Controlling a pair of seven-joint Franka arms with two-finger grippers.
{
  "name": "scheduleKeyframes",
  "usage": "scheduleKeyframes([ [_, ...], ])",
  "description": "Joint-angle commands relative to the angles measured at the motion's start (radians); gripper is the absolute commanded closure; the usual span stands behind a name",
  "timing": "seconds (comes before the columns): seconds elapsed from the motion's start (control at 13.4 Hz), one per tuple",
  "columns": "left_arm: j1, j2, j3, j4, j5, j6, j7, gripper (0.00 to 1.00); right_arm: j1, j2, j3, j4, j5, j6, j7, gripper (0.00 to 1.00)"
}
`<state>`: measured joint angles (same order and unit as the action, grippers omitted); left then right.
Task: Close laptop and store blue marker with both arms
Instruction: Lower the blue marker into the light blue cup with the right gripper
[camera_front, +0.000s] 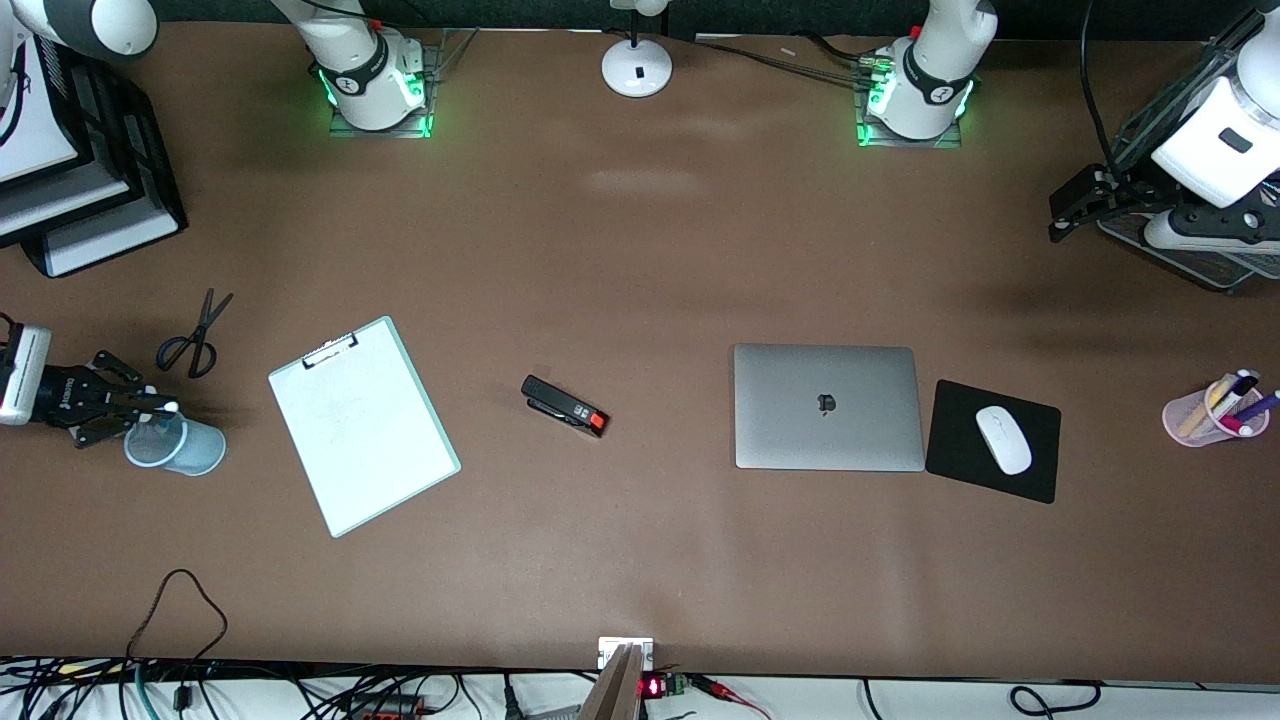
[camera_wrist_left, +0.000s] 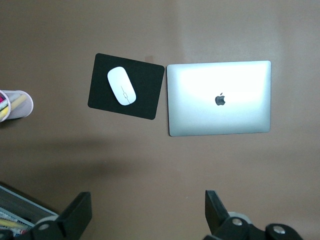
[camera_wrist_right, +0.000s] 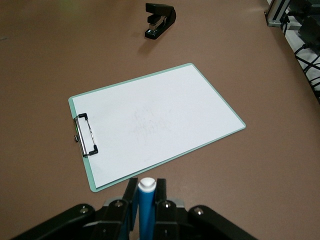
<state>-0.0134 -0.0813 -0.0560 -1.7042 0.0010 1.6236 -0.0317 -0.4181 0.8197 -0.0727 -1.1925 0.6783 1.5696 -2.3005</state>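
Note:
The laptop (camera_front: 826, 406) lies closed on the table, lid down with its dark apple logo up, and shows closed in the left wrist view (camera_wrist_left: 219, 98) as well. My right gripper (camera_front: 160, 407) is at the right arm's end of the table, over the rim of a pale blue cup (camera_front: 185, 445). It is shut on the blue marker (camera_wrist_right: 146, 212), whose whitish end (camera_wrist_right: 147, 184) pokes out past the fingertips. My left gripper (camera_front: 1060, 215) hangs open and holds nothing at the left arm's end, above bare table (camera_wrist_left: 148, 212).
A black mouse pad (camera_front: 992, 440) with a white mouse (camera_front: 1003, 438) lies beside the laptop. A pink cup of markers (camera_front: 1215, 412) stands toward the left arm's end. A stapler (camera_front: 564, 405), clipboard (camera_front: 362, 423) and scissors (camera_front: 193, 338) lie toward the right arm's end. Trays (camera_front: 90, 190) sit at that corner.

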Motion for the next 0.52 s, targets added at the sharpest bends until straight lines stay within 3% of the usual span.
scheduleKeyframes([
  [0.0, -0.004, 0.014, 0.007, 0.031, -0.007, -0.028, 0.023, 0.0, -0.021, 0.021, 0.016, 0.031, 0.018, 0.009, -0.014, 0.99],
  [0.45, -0.004, 0.014, 0.007, 0.031, -0.009, -0.037, 0.021, 0.0, -0.03, 0.039, 0.016, 0.031, 0.075, 0.049, -0.004, 0.99],
])
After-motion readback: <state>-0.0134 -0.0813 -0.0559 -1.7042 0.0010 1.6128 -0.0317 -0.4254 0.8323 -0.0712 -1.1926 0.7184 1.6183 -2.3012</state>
